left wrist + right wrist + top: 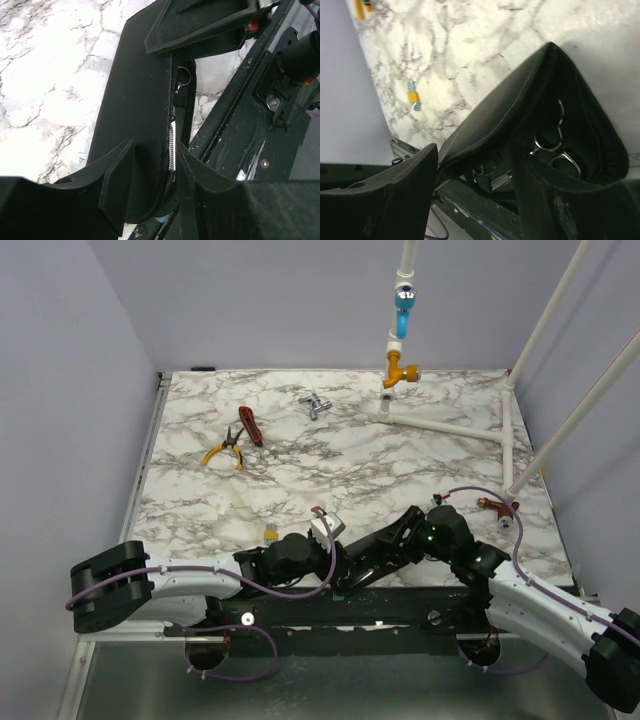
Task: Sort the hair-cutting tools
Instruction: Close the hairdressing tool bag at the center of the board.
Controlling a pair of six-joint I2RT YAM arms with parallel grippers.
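A black zip pouch [135, 90] lies at the table's near edge between my two grippers. The left wrist view shows its open zip. My left gripper [156, 165] is shut on the pouch's near end; in the top view it [335, 562] sits by the front edge. The right wrist view looks into the pouch's open mouth [490, 120], where the silver scissors [536, 149] lie with their finger loops showing. My right gripper [475, 165] is open, one finger inside the mouth and one outside the flap. It is at the pouch's right end in the top view [358, 565]. The black comb is out of view.
Yellow-handled pliers [224, 450] and a red-handled tool [250, 426] lie at the far left. A silver metal fitting [314, 405] lies at the far middle. A white pipe frame with an orange valve [401, 370] stands at the back right. A small yellow piece [270, 533] lies near the left gripper.
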